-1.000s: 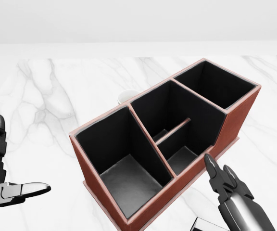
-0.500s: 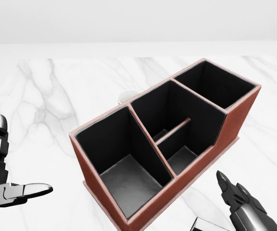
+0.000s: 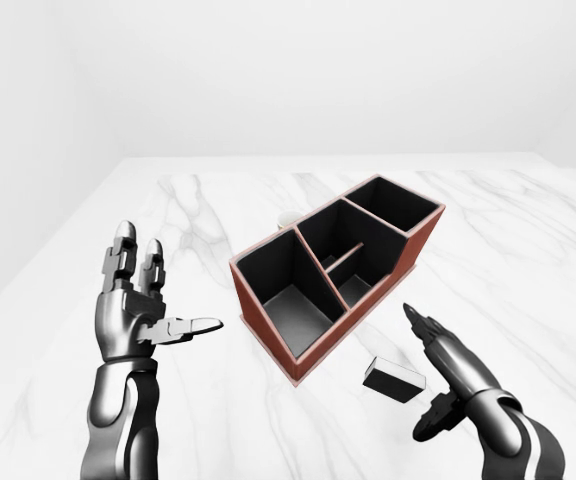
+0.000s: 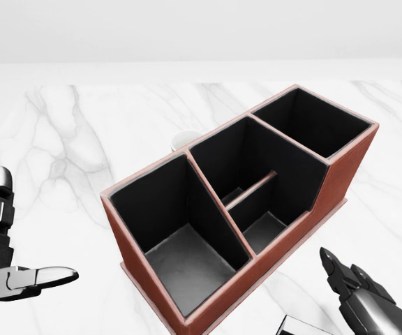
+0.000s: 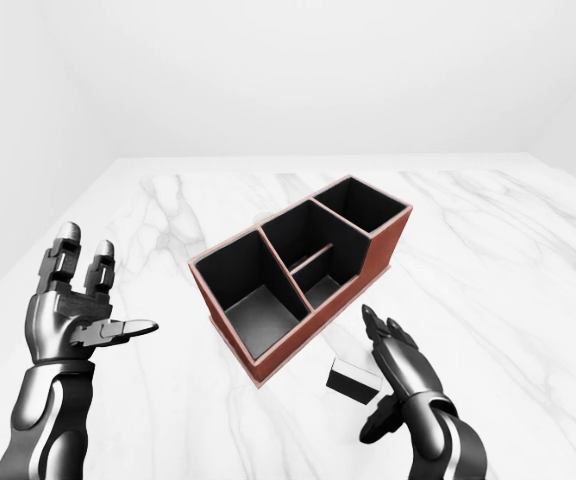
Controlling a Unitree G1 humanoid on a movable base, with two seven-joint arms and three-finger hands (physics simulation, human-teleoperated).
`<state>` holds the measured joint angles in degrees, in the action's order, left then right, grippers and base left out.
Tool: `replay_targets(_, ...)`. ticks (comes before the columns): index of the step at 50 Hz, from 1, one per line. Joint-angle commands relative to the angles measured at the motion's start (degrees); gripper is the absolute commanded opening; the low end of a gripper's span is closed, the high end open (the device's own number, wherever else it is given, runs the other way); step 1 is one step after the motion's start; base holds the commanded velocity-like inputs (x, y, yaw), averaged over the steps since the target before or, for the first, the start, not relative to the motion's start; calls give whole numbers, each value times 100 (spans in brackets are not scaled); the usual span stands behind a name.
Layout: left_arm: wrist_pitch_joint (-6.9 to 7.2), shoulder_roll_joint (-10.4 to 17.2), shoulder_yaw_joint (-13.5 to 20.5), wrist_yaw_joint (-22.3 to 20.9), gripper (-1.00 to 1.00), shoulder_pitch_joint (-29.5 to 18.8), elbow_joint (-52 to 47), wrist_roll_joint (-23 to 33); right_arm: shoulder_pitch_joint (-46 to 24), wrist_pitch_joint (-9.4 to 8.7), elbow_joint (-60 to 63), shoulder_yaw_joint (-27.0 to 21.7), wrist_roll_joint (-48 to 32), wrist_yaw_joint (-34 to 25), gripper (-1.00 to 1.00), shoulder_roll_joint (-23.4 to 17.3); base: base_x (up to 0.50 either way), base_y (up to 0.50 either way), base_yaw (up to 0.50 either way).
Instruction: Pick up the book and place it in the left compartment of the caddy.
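Note:
A red-brown caddy (image 3: 408, 243) with black compartments stands slantwise on the white marble table (image 3: 208, 200); its left compartment (image 3: 280, 290) is large and holds nothing. A small white book (image 3: 394, 380) lies flat on the table just below the caddy's right part. My right hand (image 3: 438, 370) is open, fingers stretched, hovering just right of the book without touching it. My left hand (image 3: 153, 300) is open and raised, well left of the caddy. In the head view only the book's corner (image 4: 300, 326) shows at the bottom edge.
A small white round object (image 4: 182, 140) peeks out behind the caddy's upper-left wall. The marble table ends at a plain white wall (image 3: 298, 70) at the top of the views.
My right hand has drawn down and to the right in the head view, away from the caddy's lower wall. My left hand has sunk slightly. The caddy has not moved.

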<state>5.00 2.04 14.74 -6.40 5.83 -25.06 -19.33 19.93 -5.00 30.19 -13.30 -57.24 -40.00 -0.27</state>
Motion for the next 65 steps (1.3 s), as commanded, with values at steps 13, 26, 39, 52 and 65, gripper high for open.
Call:
replay_targets(13, 0, -2, 13, 5, 100, 6, -53, -11, -612, 0, -907, -40, -19, 0, 100, -359, 0, 0, 0)
replay_targets(26, 0, -5, 2, 3, 100, 5, -27, -2, -754, 0, -1067, 110, -10, 0, 100, -448, 0, 0, 0)
replay_targets(39, 0, -7, -14, 7, 100, -5, -8, 9, -897, 0, -936, 292, -183, 0, 100, -470, 0, 0, 0)
replay_targets(52, 0, -14, -10, -2, 100, 29, -71, -7, -856, 0, -886, 426, -253, 0, 100, -455, 0, 0, 0)
replay_targets(65, 0, -15, -5, 5, 100, 24, -88, -12, -879, 0, -1036, 508, -178, 0, 100, -479, 0, 0, 0)
